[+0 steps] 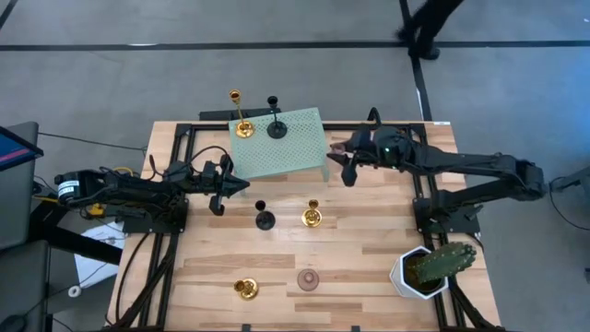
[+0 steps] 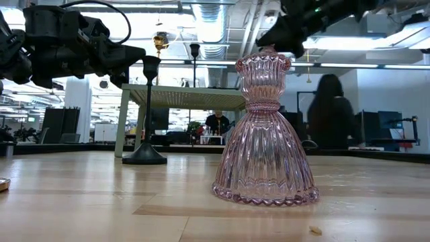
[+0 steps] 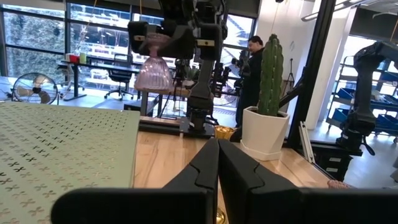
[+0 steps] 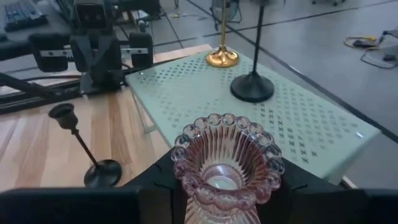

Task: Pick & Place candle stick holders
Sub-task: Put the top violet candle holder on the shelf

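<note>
My right gripper (image 1: 343, 160) is shut on a pink glass candle stick holder (image 4: 227, 158) and hangs over the table's far right part, beside the green perforated shelf (image 1: 286, 148). A tall gold holder (image 1: 241, 124) and a tall black one (image 1: 276, 124) stand by their round bases on that shelf. A black holder (image 1: 265, 219), two gold ones (image 1: 312, 217) (image 1: 245, 289) and another pink glass holder (image 2: 265, 134) stand on the wooden table. My left gripper (image 1: 235, 184) is shut on nothing, left of the shelf's near edge. My right gripper pinches the pink holder's upper cup, just under the beaded rim (image 4: 186, 186), between its two fingers (image 4: 155, 183). The fingers come in from the table's right, slanting slightly down. The holder is roughly upright, its bell-shaped skirt (image 3: 153, 73) hanging below, lifted clear of the table.
A green cactus in a white pot (image 1: 429, 269) stands at the near right corner. Dark metal frames (image 1: 433, 198) run along both sides of the table. A black holder and a gold one stand between the shelf and the holders near the front edge.
</note>
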Tool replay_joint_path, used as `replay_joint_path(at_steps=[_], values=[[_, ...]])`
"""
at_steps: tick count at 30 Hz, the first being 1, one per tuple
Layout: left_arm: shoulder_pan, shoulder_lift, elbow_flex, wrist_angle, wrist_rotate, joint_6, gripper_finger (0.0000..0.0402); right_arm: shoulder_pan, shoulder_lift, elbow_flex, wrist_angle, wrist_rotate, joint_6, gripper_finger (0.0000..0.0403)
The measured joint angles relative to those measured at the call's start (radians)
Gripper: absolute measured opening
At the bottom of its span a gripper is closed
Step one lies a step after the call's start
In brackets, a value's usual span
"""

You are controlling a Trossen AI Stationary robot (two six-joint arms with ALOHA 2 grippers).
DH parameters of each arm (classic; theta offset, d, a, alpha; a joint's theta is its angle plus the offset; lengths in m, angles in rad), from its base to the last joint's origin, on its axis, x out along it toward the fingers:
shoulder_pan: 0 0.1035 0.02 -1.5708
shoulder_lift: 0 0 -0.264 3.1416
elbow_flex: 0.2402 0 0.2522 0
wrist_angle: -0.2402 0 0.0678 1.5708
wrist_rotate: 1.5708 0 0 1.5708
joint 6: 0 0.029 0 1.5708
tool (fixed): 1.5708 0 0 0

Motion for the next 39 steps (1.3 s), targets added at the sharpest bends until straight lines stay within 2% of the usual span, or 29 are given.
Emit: replay_joint_path(at_steps=[6,11,18,24,31,39], values=[[0.000,0.000,0.000,-0.001,0.000,0.000,0.0010,-0.045,0.110,0.078,0.031,-0.012,-0.069,0.0128],[0.000,0.000,0.000,-0.004,0.000,0.000,0.0010,-0.096,0.223,0.178,0.032,-0.105,-0.092,0.0123],[0.000,0.000,0.000,-0.008,0.000,0.000,0.0010,-0.154,0.391,0.324,0.031,-0.184,-0.120,0.0130],[0.000,0.000,0.000,-0.016,0.000,0.001,0.0010,-0.199,0.502,0.416,0.033,-0.212,-0.130,0.0123],[0.000,0.000,0.000,-0.021,0.000,0.001,0.0010,-0.253,0.563,0.444,0.033,-0.212,-0.129,0.0132],[0.000,0.000,0.000,-0.023,0.000,0.000,0.0010,-0.284,0.607,0.445,0.076,-0.238,-0.129,0.0123]])
